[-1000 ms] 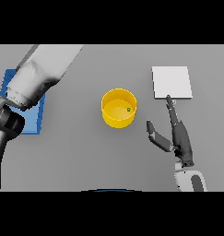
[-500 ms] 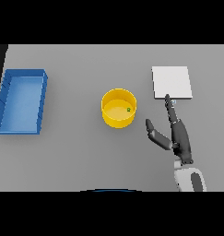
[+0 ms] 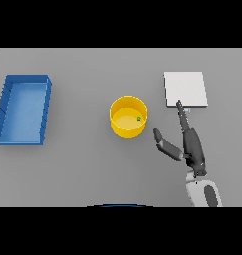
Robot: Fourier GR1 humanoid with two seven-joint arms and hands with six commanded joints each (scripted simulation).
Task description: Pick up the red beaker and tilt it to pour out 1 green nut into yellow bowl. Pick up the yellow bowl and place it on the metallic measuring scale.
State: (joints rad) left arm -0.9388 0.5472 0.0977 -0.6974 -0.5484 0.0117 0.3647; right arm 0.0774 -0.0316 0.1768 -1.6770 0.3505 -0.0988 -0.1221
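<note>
While the right hand (image 3: 191, 144) lay low over the grey surface (image 3: 82, 164), its fingers (image 3: 182, 112) were stretched out straight and its thumb (image 3: 165, 144) was spread well away from them, so the hand was wide open and held nothing. Its fingertips reached up to the near edge of the metallic measuring scale (image 3: 186, 88), a pale square plate lying just beyond the hand; whether they touched the plate could not be told. The yellow bowl (image 3: 128, 116) stood upright on the surface just to the left of the hand, beyond the tip of the thumb and clearly apart from it. A single green nut (image 3: 139, 118) lay inside the bowl, close to the wall on the side nearest the hand. The bowl and the scale were near each other but apart, the scale a little farther from the robot. Far to the left of the hand, well past the bowl, a blue tray (image 3: 43, 112) with low walls rested on the surface.
</note>
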